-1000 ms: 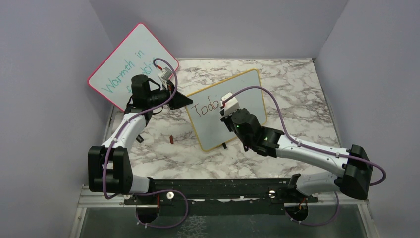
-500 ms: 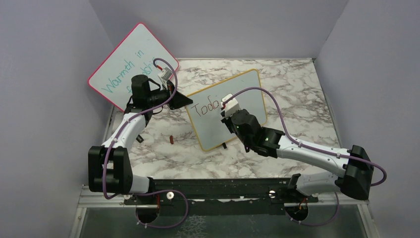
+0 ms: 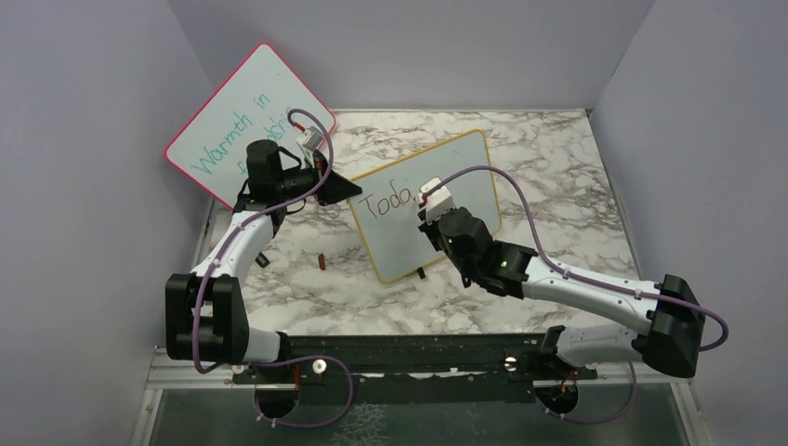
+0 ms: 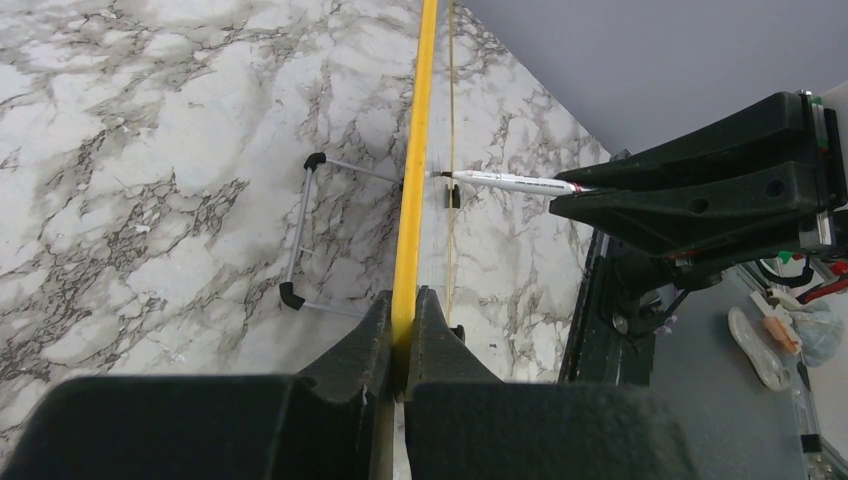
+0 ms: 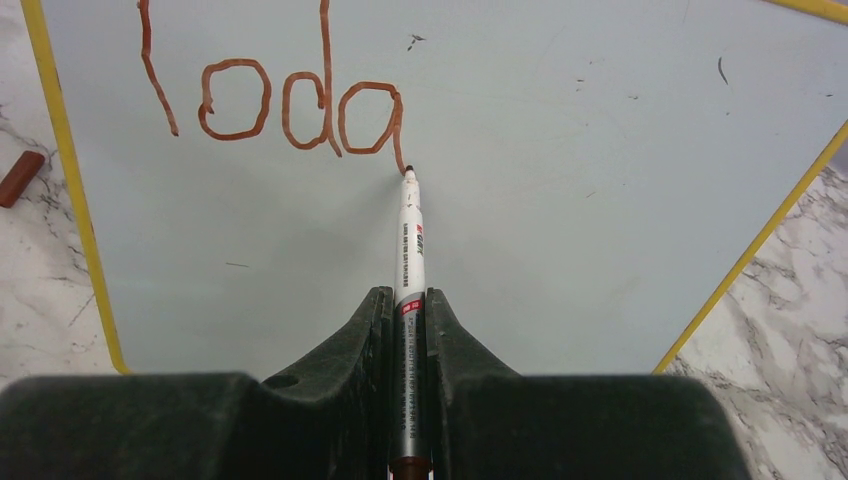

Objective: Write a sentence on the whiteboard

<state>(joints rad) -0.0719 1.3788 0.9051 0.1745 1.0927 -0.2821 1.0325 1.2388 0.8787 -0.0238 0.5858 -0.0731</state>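
Note:
The yellow-framed whiteboard stands tilted at mid table; its face fills the right wrist view. The sentence reads "Toda" in red-brown marker. My left gripper is shut on the board's left yellow edge. My right gripper is shut on a white marker, whose tip touches the board at the tail of the "a". The marker also shows in the left wrist view.
A pink-framed board with teal writing leans at the back left. The red-brown marker cap lies on the marble left of the whiteboard, also in the right wrist view. The board's wire foot rests on the table.
The right gripper has moved the marker slightly right and down, finishing the "a" after "Tod". The left arm has not moved.

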